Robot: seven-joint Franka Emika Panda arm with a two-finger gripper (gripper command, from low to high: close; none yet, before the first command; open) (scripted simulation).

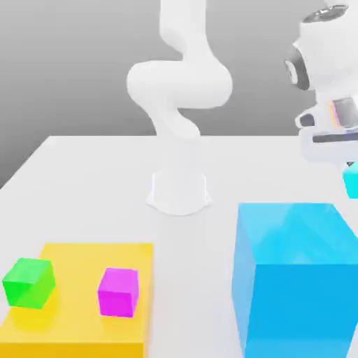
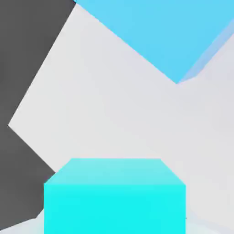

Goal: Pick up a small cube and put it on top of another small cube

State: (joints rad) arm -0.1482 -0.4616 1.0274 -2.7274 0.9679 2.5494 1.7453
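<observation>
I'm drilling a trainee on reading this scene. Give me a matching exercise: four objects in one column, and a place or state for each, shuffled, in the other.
Things:
1. green cube
2. magenta cube
3. huge blue cube
4. small cyan cube

Places or states:
A. directly on the white table, at the exterior view's right
B. on the yellow slab, nearer its right edge
C. raised off the table, under the hand
D. on the yellow slab, at its left end

Pairs: 1-D, 2-B, 3-A, 4-C
</observation>
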